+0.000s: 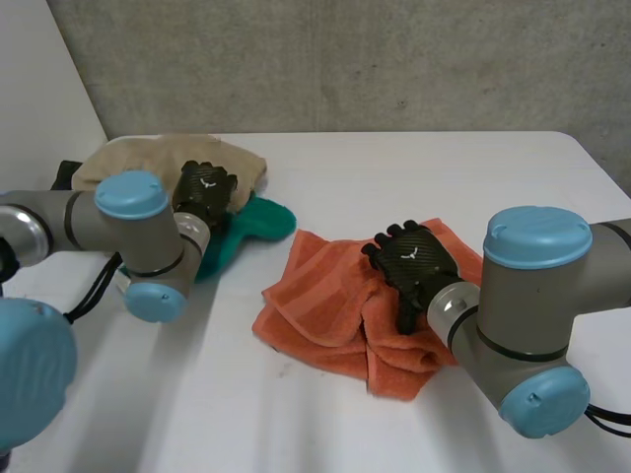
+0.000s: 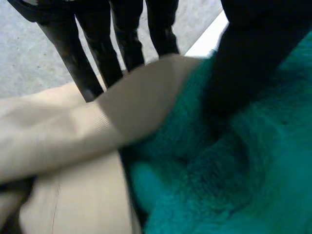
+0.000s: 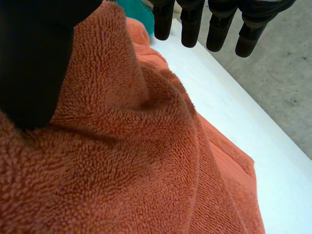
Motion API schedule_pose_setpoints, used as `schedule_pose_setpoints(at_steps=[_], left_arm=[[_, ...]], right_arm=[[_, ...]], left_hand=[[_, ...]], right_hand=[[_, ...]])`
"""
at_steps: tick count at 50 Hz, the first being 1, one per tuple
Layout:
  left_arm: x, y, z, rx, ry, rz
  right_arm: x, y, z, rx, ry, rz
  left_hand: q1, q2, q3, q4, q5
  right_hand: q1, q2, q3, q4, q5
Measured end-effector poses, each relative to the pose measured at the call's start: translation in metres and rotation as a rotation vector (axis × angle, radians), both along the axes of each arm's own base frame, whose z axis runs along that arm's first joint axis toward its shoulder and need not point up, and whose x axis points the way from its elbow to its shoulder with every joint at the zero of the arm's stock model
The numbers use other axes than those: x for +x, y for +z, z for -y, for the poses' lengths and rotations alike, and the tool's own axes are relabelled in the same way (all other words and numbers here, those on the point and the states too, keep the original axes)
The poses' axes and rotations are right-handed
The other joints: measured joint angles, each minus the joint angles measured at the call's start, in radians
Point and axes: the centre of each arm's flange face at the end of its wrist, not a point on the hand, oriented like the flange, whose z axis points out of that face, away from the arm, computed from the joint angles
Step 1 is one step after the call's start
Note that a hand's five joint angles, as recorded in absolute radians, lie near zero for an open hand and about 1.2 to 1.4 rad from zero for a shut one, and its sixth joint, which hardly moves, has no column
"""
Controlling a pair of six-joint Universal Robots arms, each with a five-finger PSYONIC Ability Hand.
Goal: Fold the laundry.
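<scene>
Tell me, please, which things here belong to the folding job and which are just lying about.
Job: orange towel, teal towel, beige cloth, left hand, right hand.
Just there: white table, grey wall.

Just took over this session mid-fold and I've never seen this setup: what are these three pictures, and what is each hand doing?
It is a two-armed robot with black hands at a white table. The wide picture looks down from the robot's head; the other two come from cameras on each wrist, looking along the palm. The left hand is moving where a beige cloth meets a teal towel; whether it grips either is unclear. The right hand lies open on a rumpled orange towel, thumb on the pile, holding nothing.
</scene>
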Motion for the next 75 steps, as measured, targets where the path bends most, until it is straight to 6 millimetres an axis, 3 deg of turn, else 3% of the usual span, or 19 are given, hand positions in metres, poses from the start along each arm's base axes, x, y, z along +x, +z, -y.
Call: schedule_pose_setpoints(at_steps=[5, 11, 15, 18, 21, 23, 24, 25, 27, 31, 34, 38, 45, 53, 59, 66, 68, 72, 75], left_arm=[[0.031, 0.006, 0.039, -0.126, 0.151, 0.025], [0.096, 0.014, 0.084, -0.258, 0.409, 0.133], [0.126, 0.006, 0.098, -0.27, 0.497, 0.247], [0.133, 0.002, 0.097, -0.254, 0.51, 0.275], [0.128, 0.012, 0.089, -0.25, 0.492, 0.236], [0.119, 0.028, 0.079, -0.255, 0.467, 0.181], [0.116, 0.032, 0.076, -0.255, 0.461, 0.167], [0.109, 0.045, 0.068, -0.264, 0.441, 0.127], [0.096, 0.069, 0.052, -0.282, 0.402, 0.059], [0.072, 0.106, 0.019, -0.296, 0.314, -0.029], [0.061, 0.119, -0.002, -0.282, 0.256, -0.058], [0.041, 0.128, -0.047, -0.198, 0.12, -0.086], [0.014, 0.105, -0.119, 0.026, -0.126, -0.089], [-0.006, 0.061, -0.176, 0.219, -0.365, -0.055], [-0.024, 0.03, -0.188, 0.303, -0.464, -0.032], [-0.043, 0.004, -0.184, 0.349, -0.497, -0.024], [-0.049, 0.0, -0.182, 0.352, -0.503, -0.032], [-0.061, 0.003, -0.178, 0.341, -0.506, -0.07], [-0.068, 0.008, -0.172, 0.327, -0.491, -0.11]], right_arm=[[-0.002, 0.0, 0.001, -0.011, -0.015, -0.004], [-0.002, 0.006, 0.003, -0.026, -0.028, 0.0], [-0.002, 0.016, 0.004, -0.049, -0.031, 0.015], [-0.003, 0.027, 0.005, -0.074, -0.034, 0.033], [-0.003, 0.039, 0.006, -0.099, -0.038, 0.052], [-0.005, 0.049, 0.008, -0.12, -0.046, 0.067], [-0.006, 0.052, 0.009, -0.127, -0.049, 0.072], [-0.008, 0.059, 0.011, -0.141, -0.057, 0.081], [-0.015, 0.074, 0.014, -0.167, -0.077, 0.097], [-0.029, 0.096, 0.017, -0.191, -0.116, 0.108], [-0.04, 0.106, 0.017, -0.185, -0.143, 0.103], [-0.06, 0.118, 0.015, -0.132, -0.196, 0.071], [-0.088, 0.108, 0.008, 0.031, -0.261, -0.008], [-0.098, 0.06, -0.013, 0.192, -0.248, -0.058], [-0.097, 0.026, -0.026, 0.196, -0.224, -0.028], [-0.094, 0.002, -0.029, 0.176, -0.234, 0.046], [-0.093, -0.005, -0.026, 0.178, -0.24, 0.061], [-0.09, -0.013, -0.017, 0.164, -0.247, 0.083], [-0.089, -0.014, -0.011, 0.139, -0.248, 0.096]], left_hand=[[0.067, 0.124, 0.129, 0.151, 0.084], [0.067, 0.131, 0.173, 0.151, 0.084], [0.067, 0.131, 0.179, 0.151, 0.084], [0.067, 0.131, 0.18, 0.152, 0.098], [0.031, 0.048, 0.107, 0.078, 0.069], [-0.194, -0.187, -0.12, -0.166, -0.151], [-0.202, -0.204, -0.128, -0.174, -0.159], [-0.407, -0.416, -0.344, -0.397, -0.383], [-0.63, -0.623, -0.551, -0.604, -0.595], [-0.707, -0.712, -0.649, -0.701, -0.698], [-0.714, -0.721, -0.658, -0.711, -0.708], [-0.826, -0.827, -0.757, -0.81, -0.803], [-0.826, -0.829, -0.758, -0.812, -0.803], [-0.796, -0.801, -0.742, -0.784, -0.766], [-0.764, -0.767, -0.706, -0.744, -0.729], [-0.633, -0.648, -0.582, -0.623, -0.609], [-0.507, -0.527, -0.461, -0.515, -0.503], [0.078, 0.023, 0.081, 0.042, 0.041], [0.106, 0.126, 0.184, 0.149, 0.106]], right_hand=[[0.0, 0.0, -0.001, -0.001, -0.002], [0.0, -0.003, -0.003, -0.004, -0.004], [0.0, -0.003, -0.003, -0.004, -0.004], [0.0, -0.003, -0.003, -0.004, -0.004], [0.0, -0.003, -0.003, -0.004, -0.004], [0.0, -0.003, -0.003, -0.004, -0.004], [0.0, -0.003, -0.003, -0.004, -0.004], [0.0, -0.003, -0.003, -0.004, -0.004], [0.0, -0.003, -0.003, -0.004, -0.004], [0.0, -0.003, -0.003, -0.004, -0.004], [0.0, -0.003, -0.003, -0.004, -0.004], [0.0, -0.003, -0.003, -0.004, -0.004], [0.0, -0.003, -0.003, -0.004, -0.004], [0.0, -0.003, -0.003, -0.004, -0.004], [0.0, -0.003, -0.003, -0.004, -0.004], [0.003, 0.004, 0.005, 0.003, 0.001], [0.113, 0.129, 0.128, 0.114, 0.109], [0.749, 0.784, 0.762, 0.76, 0.728], [0.884, 0.965, 0.954, 0.955, 0.926]])
